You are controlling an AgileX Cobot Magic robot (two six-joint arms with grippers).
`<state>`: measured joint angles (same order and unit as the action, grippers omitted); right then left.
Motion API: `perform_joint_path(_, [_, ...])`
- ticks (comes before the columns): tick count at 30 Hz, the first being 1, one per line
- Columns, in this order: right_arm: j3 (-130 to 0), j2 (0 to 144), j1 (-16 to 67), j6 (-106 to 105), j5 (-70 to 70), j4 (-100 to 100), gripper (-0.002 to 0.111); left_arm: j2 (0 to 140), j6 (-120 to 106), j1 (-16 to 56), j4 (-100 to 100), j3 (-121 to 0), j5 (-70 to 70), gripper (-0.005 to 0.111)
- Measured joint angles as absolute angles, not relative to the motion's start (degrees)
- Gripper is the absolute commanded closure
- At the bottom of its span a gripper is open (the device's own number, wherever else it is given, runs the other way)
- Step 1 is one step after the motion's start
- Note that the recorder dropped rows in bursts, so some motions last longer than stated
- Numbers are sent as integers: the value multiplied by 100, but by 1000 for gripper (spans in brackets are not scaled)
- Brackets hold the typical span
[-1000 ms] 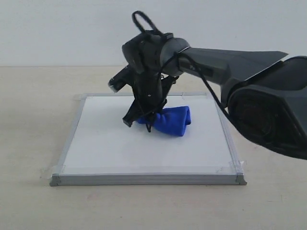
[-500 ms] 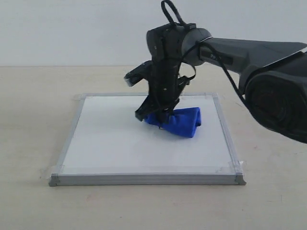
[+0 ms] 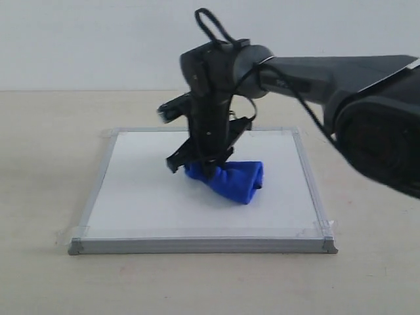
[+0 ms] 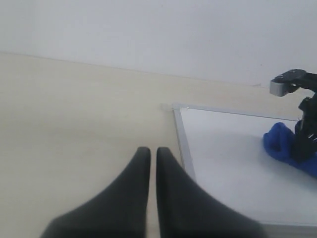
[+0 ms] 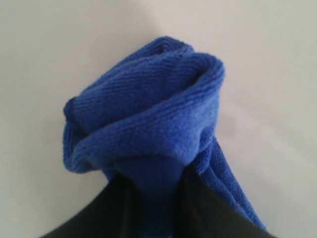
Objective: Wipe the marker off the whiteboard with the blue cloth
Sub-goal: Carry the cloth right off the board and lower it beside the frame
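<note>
The blue cloth (image 3: 231, 182) sits bunched near the whiteboard's (image 3: 144, 197) middle, pinched in my right fingers (image 5: 114, 213); my left fingers (image 4: 133, 193) hang pressed together beside the board. Held by one fold, it may slip free under pressure.

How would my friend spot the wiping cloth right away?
Find the big square whiteboard lying flat on the beige table. Near its middle, the right gripper pinches a small bunched cloth. It is soft and bright blue; nothing else there is blue.
</note>
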<state>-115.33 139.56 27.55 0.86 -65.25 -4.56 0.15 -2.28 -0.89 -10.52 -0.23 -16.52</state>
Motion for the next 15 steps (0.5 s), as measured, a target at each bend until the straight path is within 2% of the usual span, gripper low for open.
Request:
perform_joint_path(5, [-10918, 13673, 2073, 348, -6423, -405, 108, 15, -228, -89, -1052, -23, -1652, 102])
perform_joint_path(15, [-10417, 13224, 1323, 842, -6612, -651, 108, 15, -228, -89, -1052, -23, -1652, 102])
